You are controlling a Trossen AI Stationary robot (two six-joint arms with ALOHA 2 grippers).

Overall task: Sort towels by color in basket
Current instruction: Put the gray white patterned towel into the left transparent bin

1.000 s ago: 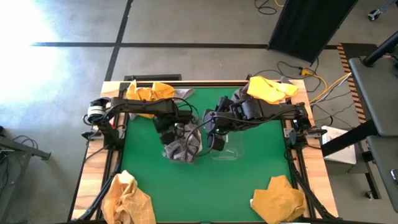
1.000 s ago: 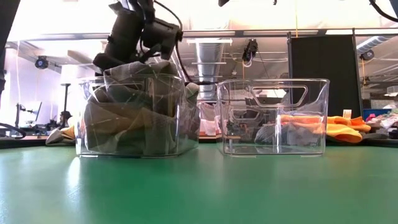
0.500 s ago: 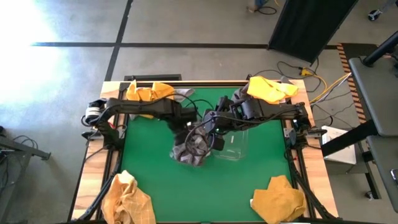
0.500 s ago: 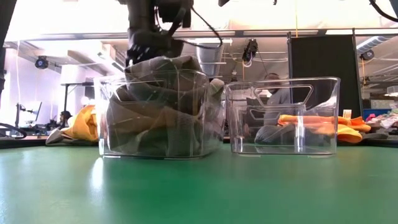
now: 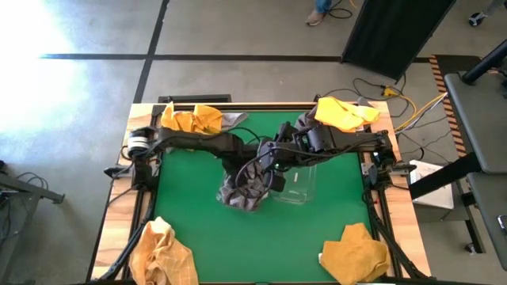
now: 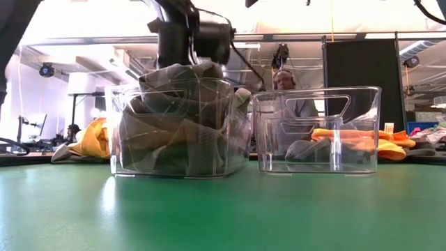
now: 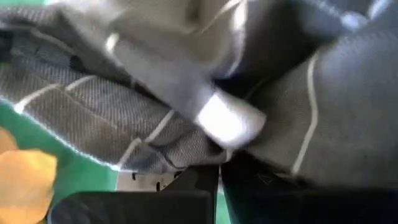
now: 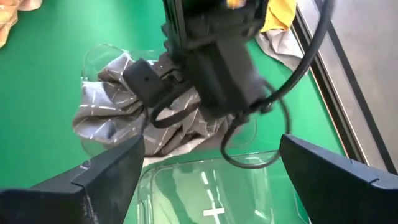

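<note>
Two bins now side by side: my left gripper [image 5: 252, 176], fingers buried in cloth so I can't tell their state, slid the grey-towel bin [image 6: 178, 125] beside the empty bin [image 6: 317, 129]; right gripper [image 8: 211, 186] spread; yellow towels [image 5: 162, 252] remain outside.

— What lies around the table [image 5: 198, 229]?
— A black screen [image 5: 396, 28] at the upper right, yellow cables [image 5: 416, 107] on the floor beside it.
— And beyond it?
— A person [image 6: 289, 104] behind the table, centre-right in the low view.
</note>
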